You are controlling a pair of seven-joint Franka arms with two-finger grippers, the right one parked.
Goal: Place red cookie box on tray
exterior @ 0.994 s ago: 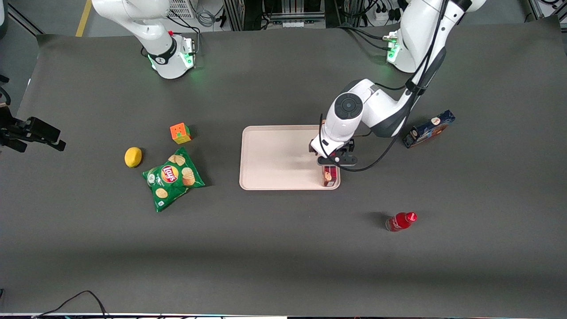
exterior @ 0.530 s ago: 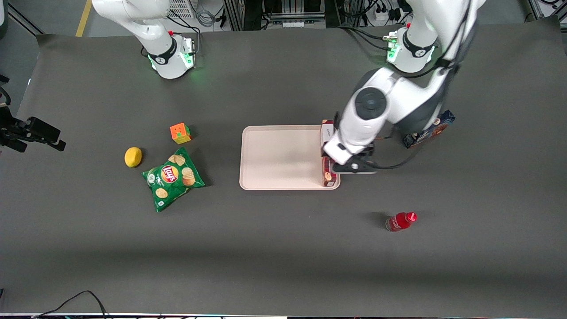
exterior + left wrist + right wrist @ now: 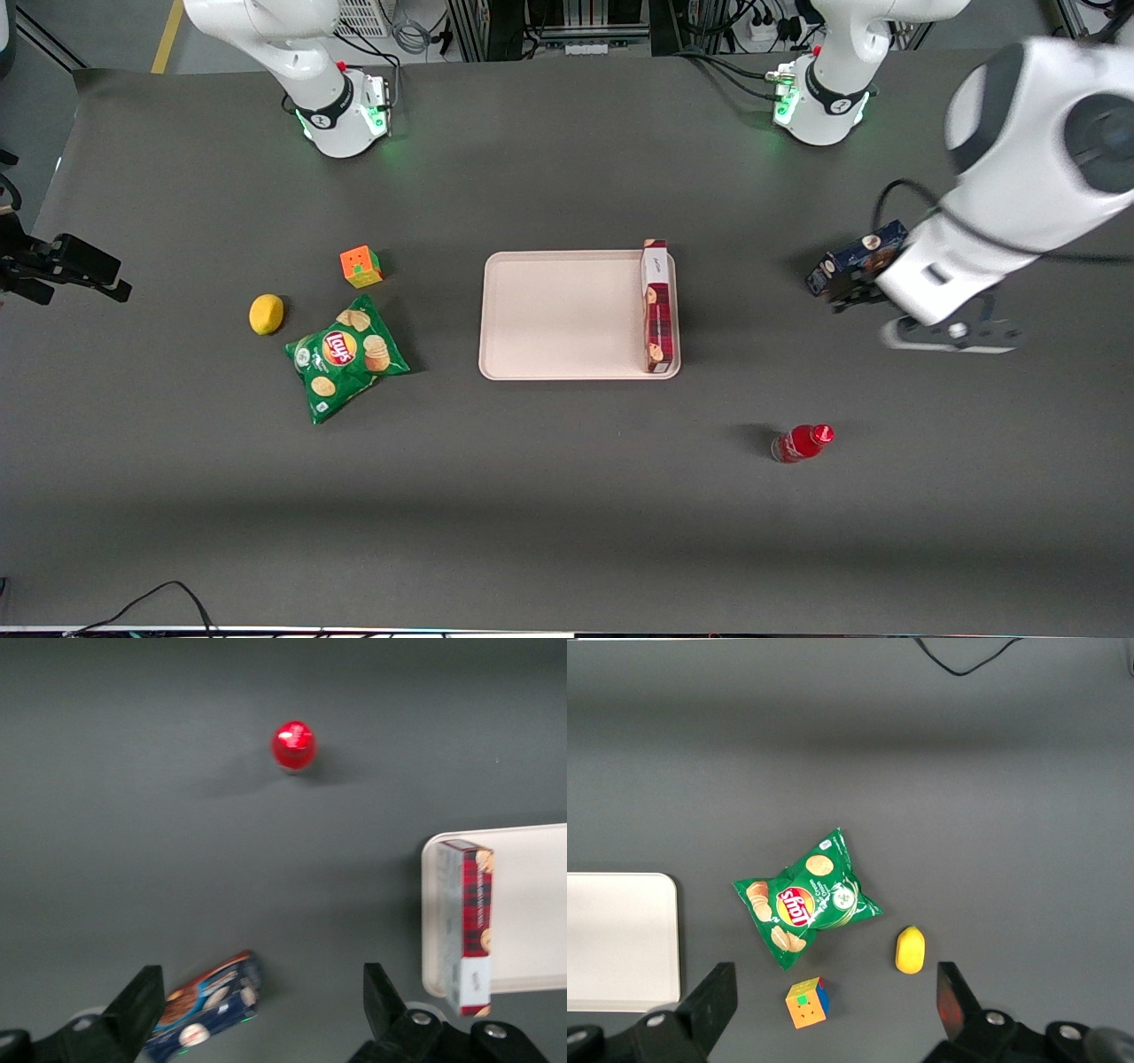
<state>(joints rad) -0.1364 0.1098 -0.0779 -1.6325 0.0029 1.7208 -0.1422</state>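
Observation:
The red cookie box point(image 3: 657, 306) lies on the pale pink tray point(image 3: 558, 315), along the tray's rim at the working arm's end, with nothing holding it. It also shows in the left wrist view point(image 3: 467, 921) on the tray point(image 3: 532, 904). My left gripper point(image 3: 855, 292) is open and empty, raised above the table, well off the tray toward the working arm's end. In the left wrist view the gripper point(image 3: 261, 992) hangs over the dark blue cookie box point(image 3: 208, 1005).
The dark blue cookie box point(image 3: 873, 248) lies partly under the arm. A small red bottle point(image 3: 802, 442) stands nearer the front camera. A green chips bag point(image 3: 345, 356), a lemon point(image 3: 266, 314) and a colour cube point(image 3: 361, 266) lie toward the parked arm's end.
The gripper has let go of the red cookie box, risen and swung away from the tray toward the working arm's end. The box stays on the tray.

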